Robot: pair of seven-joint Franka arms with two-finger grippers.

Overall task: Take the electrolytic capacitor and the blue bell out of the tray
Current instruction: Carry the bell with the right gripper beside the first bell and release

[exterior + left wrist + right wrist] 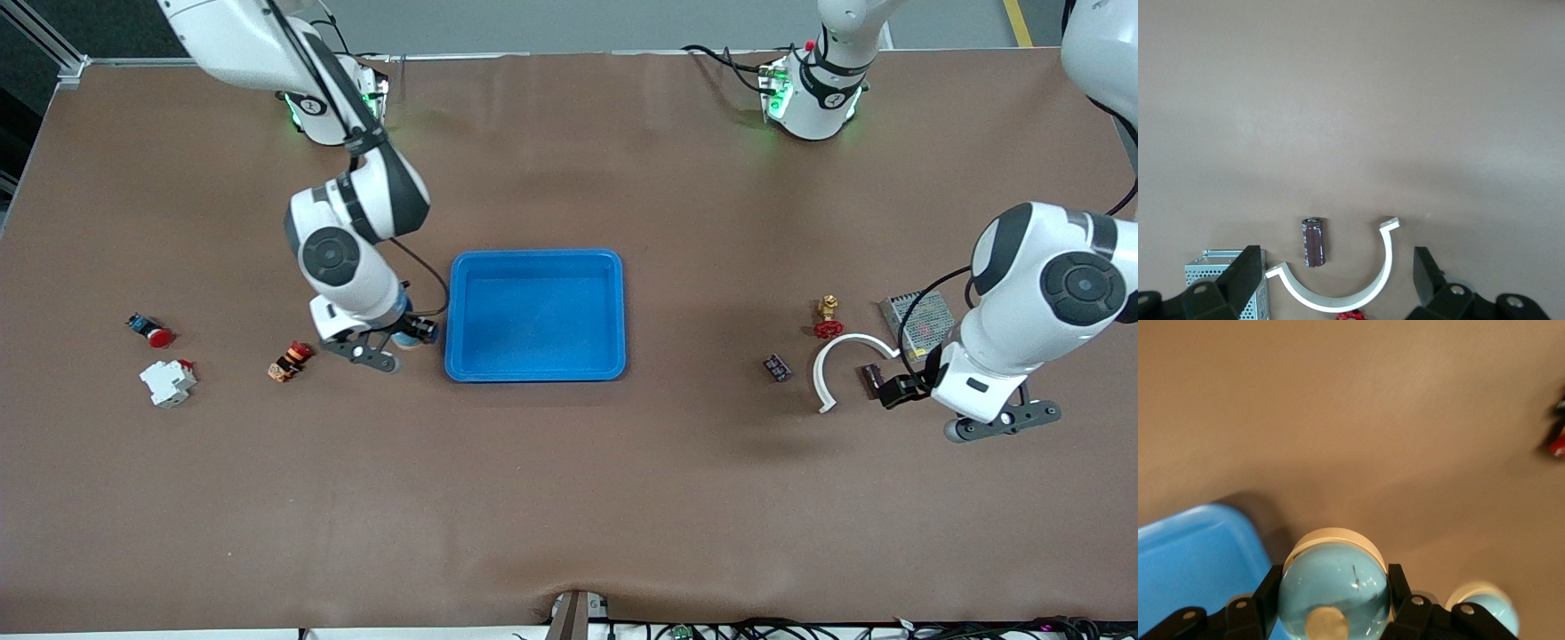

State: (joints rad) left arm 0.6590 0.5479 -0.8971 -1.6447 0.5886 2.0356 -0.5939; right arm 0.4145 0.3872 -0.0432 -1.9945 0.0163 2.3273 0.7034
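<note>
The tray [535,316] lies bare, a shallow bright-blue rectangle with rounded corners and a raised rim, so both parts look to be out of it already and only the letting-go of one remains. The blue bell [1334,585], a glossy pale-blue dome on a cream base with a small button at its front, is pinched in the right pincer [402,335], low beside the tray's rim at the right arm's end; judged from this, it still has to be set on the surface [569,498] and released. The electrolytic capacitor [1314,242], a short dark cylinder with a metal end cap, lies on its side well apart from the tray toward the left arm's end, just beside a white curved bracket [1350,280] and apart from it. The left pincer [1338,277] hangs over it with its fingers spread wide, holding nothing, so that half of the job appears done.
</note>
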